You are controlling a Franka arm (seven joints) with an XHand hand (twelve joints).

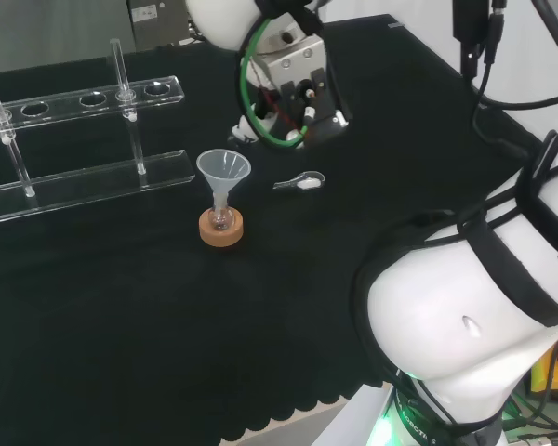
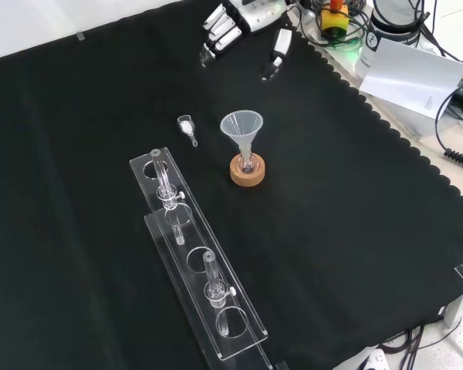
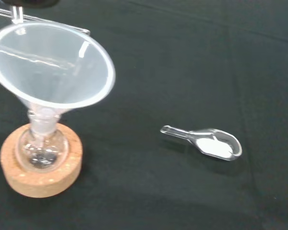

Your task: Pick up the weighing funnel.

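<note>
The weighing funnel (image 1: 300, 182) is a small clear scoop with a short stem, and it lies on the black cloth with white powder in its bowl. In the front view the weighing funnel (image 2: 187, 127) rests just left of the big funnel. Close up, the weighing funnel (image 3: 209, 143) lies flat, its stem pointing toward the cork ring. My hand (image 2: 230, 27) hovers above and beyond it at the view's top, fingers relaxed and holding nothing. In the head view the hand (image 1: 302, 93) hangs over the cloth behind the weighing funnel, apart from it.
The big funnel (image 1: 224, 172) stands in a small flask on a cork ring (image 2: 247, 171) beside the weighing funnel. A clear tube rack (image 2: 193, 254) with two tubes lies nearer the front view's camera. The cloth's scalloped edge (image 2: 386, 116) runs along the right.
</note>
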